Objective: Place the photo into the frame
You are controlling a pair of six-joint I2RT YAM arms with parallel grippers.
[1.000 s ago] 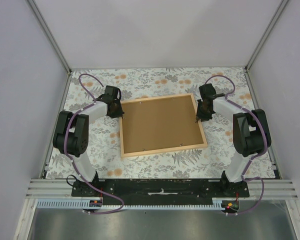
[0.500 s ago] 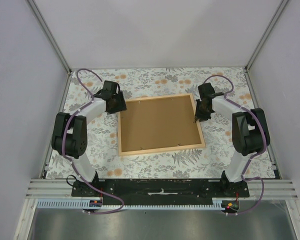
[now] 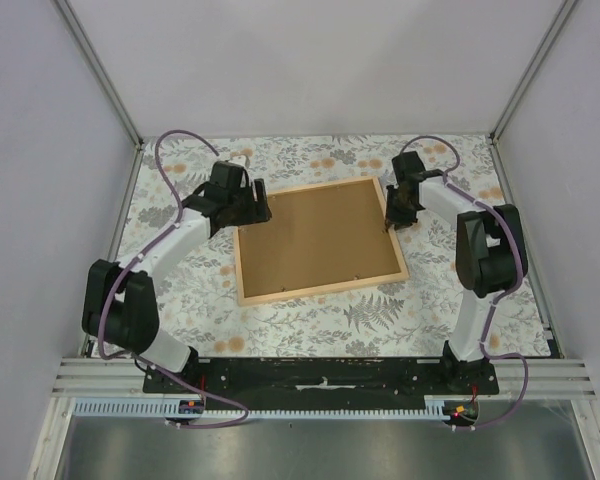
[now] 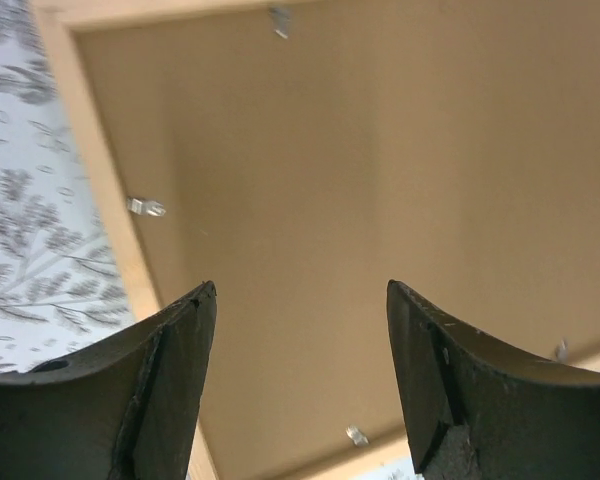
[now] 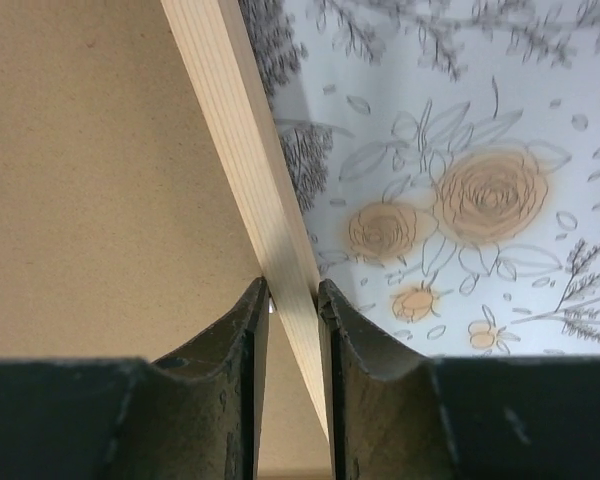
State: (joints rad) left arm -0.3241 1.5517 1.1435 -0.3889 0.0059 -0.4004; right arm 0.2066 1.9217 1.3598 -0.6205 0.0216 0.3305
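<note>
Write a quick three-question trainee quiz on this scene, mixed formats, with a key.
1. True or false: the left gripper is closed on the frame.
2. Multiple choice: what fills the frame's opening? A) a mirror B) a brown backing board C) bare tablecloth
3. Short answer: which gripper has its fingers on either side of the frame's wooden rail?

Key: 1 false, its jaws stand open above the backing board with nothing between them; 2 B; 3 the right gripper.
</note>
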